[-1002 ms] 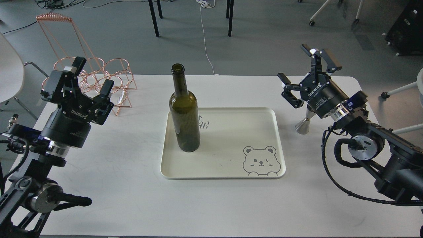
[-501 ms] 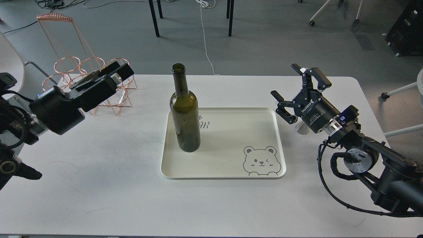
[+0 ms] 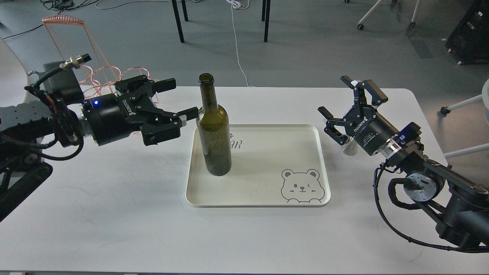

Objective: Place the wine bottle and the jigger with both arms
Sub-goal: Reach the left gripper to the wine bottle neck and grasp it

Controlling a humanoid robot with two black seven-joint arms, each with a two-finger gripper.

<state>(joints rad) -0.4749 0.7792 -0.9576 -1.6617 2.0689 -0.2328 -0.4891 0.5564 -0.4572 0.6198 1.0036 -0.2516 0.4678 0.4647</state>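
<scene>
The dark olive-green wine bottle point(image 3: 213, 130) stands upright at the left end of the cream tray point(image 3: 267, 191). My left gripper point(image 3: 176, 98) lies level, just left of the bottle's shoulder, fingers spread open; its near fingertip almost touches the glass. My right gripper point(image 3: 345, 100) is open and empty, right of the tray. The steel jigger point(image 3: 348, 146) stands on the table just behind and under that gripper; only its lower cone shows.
A copper wire rack point(image 3: 107, 82) stands at the table's back left, behind my left arm. The tray has a bear drawing point(image 3: 302, 185) at its front right. Chairs and table legs stand on the floor beyond the white table point(image 3: 153, 229).
My left arm has swung right and turned level, bringing its open gripper up to the bottle's shoulder. My right gripper has shifted slightly; it hides most of the jigger.
</scene>
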